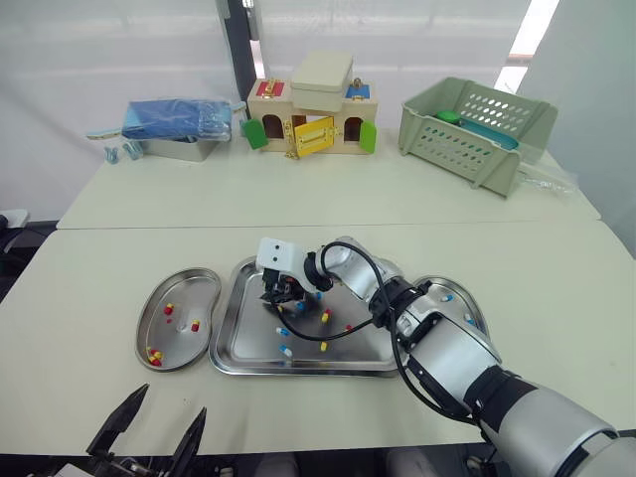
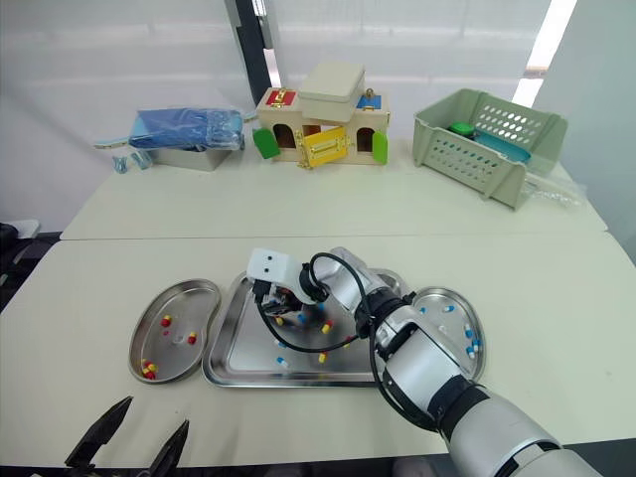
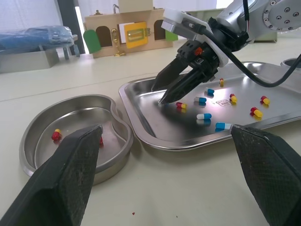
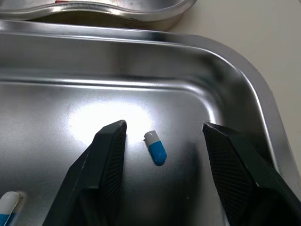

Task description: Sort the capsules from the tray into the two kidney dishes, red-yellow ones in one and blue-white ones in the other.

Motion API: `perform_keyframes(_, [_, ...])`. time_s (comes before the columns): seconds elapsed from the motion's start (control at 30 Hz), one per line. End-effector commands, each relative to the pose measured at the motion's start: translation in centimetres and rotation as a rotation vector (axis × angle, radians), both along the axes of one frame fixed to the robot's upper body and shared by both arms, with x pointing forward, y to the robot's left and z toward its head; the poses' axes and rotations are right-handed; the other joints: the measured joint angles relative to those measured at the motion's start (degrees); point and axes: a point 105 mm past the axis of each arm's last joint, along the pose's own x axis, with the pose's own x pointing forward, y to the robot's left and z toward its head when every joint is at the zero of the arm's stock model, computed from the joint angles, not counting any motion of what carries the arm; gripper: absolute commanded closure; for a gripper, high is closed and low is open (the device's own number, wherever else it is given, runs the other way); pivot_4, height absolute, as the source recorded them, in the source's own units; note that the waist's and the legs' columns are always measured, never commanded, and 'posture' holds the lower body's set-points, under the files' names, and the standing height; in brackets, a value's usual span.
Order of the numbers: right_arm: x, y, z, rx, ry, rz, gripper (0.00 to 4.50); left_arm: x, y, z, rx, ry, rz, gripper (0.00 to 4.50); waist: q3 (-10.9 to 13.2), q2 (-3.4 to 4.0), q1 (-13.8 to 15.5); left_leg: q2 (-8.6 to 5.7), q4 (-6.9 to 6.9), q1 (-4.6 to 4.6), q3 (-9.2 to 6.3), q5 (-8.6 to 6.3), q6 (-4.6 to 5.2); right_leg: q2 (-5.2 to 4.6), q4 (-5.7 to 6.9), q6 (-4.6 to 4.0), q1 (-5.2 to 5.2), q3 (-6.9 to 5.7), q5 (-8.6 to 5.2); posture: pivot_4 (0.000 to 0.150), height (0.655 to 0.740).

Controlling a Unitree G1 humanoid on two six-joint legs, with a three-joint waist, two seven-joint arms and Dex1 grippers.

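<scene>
A steel tray lies in the middle of the near table, with several red-yellow and blue-white capsules scattered in it. My right gripper reaches down into the tray's left part, open. In the right wrist view one blue-white capsule lies on the tray floor between its fingers, untouched. The left kidney dish holds a few red-yellow capsules. The right kidney dish holds blue-white ones. My left gripper hovers open at the table's front edge, short of the left dish.
On the far table stand a metal box with a blue bag, a wooden toy house and a green basket. A seam divides the two tables. My right forearm crosses the tray's right side.
</scene>
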Motion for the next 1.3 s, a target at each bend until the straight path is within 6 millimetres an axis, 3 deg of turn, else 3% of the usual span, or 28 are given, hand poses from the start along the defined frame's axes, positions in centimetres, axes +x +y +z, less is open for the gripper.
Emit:
perform_keyframes(0.03, [0.1,0.6,0.8,0.016,-0.032,0.008,1.70,-0.7,0.4,0.1,0.010,-0.003,0.008,0.00,0.00,0.00,-0.01,0.00,0.00,0.00,0.00,0.00,0.00,0.00,0.00,0.00,0.00,0.00,0.00,0.150,0.7400])
perform_keyframes(0.27, [0.0,0.6,0.7,0.019,-0.013,0.006,1.70,-0.9,0.6,-0.1,0.015,-0.003,0.009,0.00,0.00,0.01,-0.05,0.01,-0.01,0.01,0.00,0.00,0.00,0.02,0.01,-0.01,-0.01,0.02,0.00,0.150,0.7400])
perform_keyframes(0.37, [0.0,0.6,0.6,0.013,-0.006,0.007,2.24,-0.9,0.7,-0.2,0.017,-0.003,0.008,0.00,0.00,0.01,-0.06,0.01,-0.01,0.01,0.00,0.00,0.00,0.02,0.01,-0.01,-0.01,0.02,0.00,0.150,0.7400])
perform_keyframes(0.67, [-0.3,0.4,-0.1,-0.012,0.014,0.017,4.48,-1.1,1.0,-0.5,0.024,-0.001,0.009,0.00,0.00,0.00,-0.08,0.01,-0.02,0.02,0.00,0.00,0.01,0.02,0.01,-0.01,-0.01,0.03,0.00,0.150,0.7400])
perform_keyframes(1.0, [-0.3,0.6,1.7,0.049,0.031,0.039,4.48,-1.0,0.9,-0.5,0.020,-0.020,-0.011,0.00,0.00,0.01,-0.07,0.01,-0.02,0.01,0.00,0.00,0.01,0.02,0.01,-0.01,-0.01,0.02,0.00,0.150,0.7400])
perform_keyframes(1.13, [-0.6,0.0,5.1,0.160,0.071,0.077,4.48,-1.0,0.3,-0.3,0.011,-0.028,-0.044,0.00,0.02,0.01,-0.03,0.02,-0.01,-0.05,-0.01,0.00,0.00,0.02,0.01,-0.01,-0.04,0.01,0.00,0.150,0.7400])
perform_keyframes(1.27, [-2.5,-3.3,8.2,0.250,0.098,0.148,4.48,-1.2,-0.2,-0.2,0.029,-0.024,-0.123,0.00,0.00,-0.04,0.52,0.02,0.00,-0.11,-0.06,0.00,0.00,0.00,-0.06,-0.01,-0.01,-0.07,-0.01,0.150,0.7400])
perform_keyframes(1.3, [-2.9,-5.1,8.8,0.264,0.095,0.147,4.48,-1.2,-0.4,-0.1,0.034,-0.023,-0.151,0.00,-0.01,-0.04,0.49,0.02,0.01,-0.13,-0.05,-0.01,0.00,-0.01,-0.08,-0.01,-0.01,-0.06,-0.01,0.150,0.7400])
